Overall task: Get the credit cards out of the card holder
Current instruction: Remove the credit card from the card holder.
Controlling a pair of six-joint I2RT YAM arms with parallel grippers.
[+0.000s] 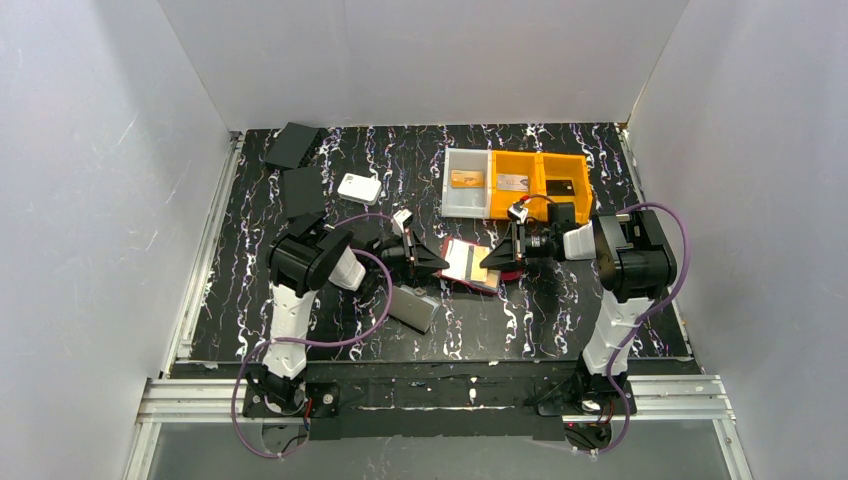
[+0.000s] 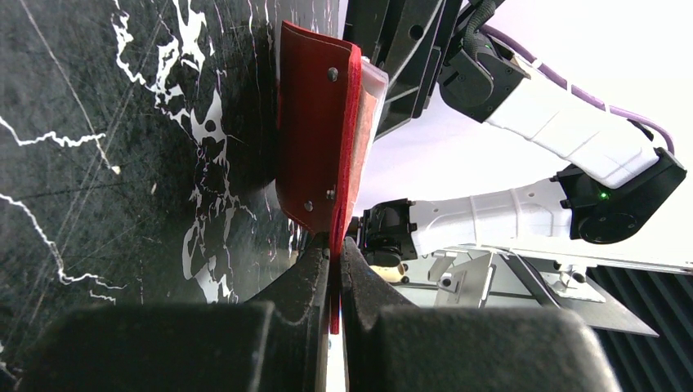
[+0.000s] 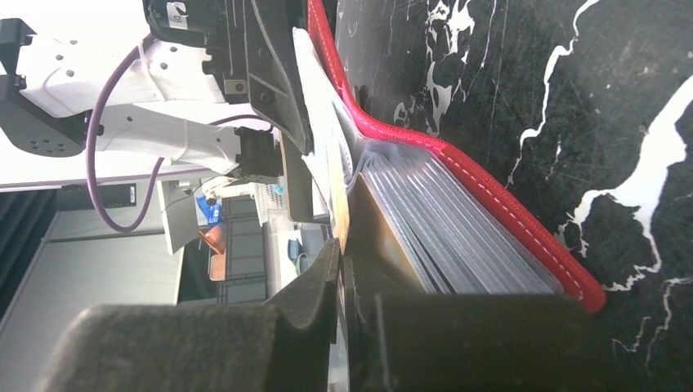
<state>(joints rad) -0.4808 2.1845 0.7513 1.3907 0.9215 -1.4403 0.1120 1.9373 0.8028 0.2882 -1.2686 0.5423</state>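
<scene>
While your left gripper (image 2: 331, 249) is clamping card holder (image 2: 315, 122), right gripper (image 3: 342, 255) is sitting near-closed, hold unclear; sleeves (image 3: 458, 237) showing right-wrist only.

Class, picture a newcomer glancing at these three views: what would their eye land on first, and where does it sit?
The open dark red leather card holder stands out at the centre of the overhead view. The left claw is pinched shut on its edge, and the right claw is at its clear sleeve pages. Just beyond it, the bright yellow plastic bins hold flat cards.
</scene>
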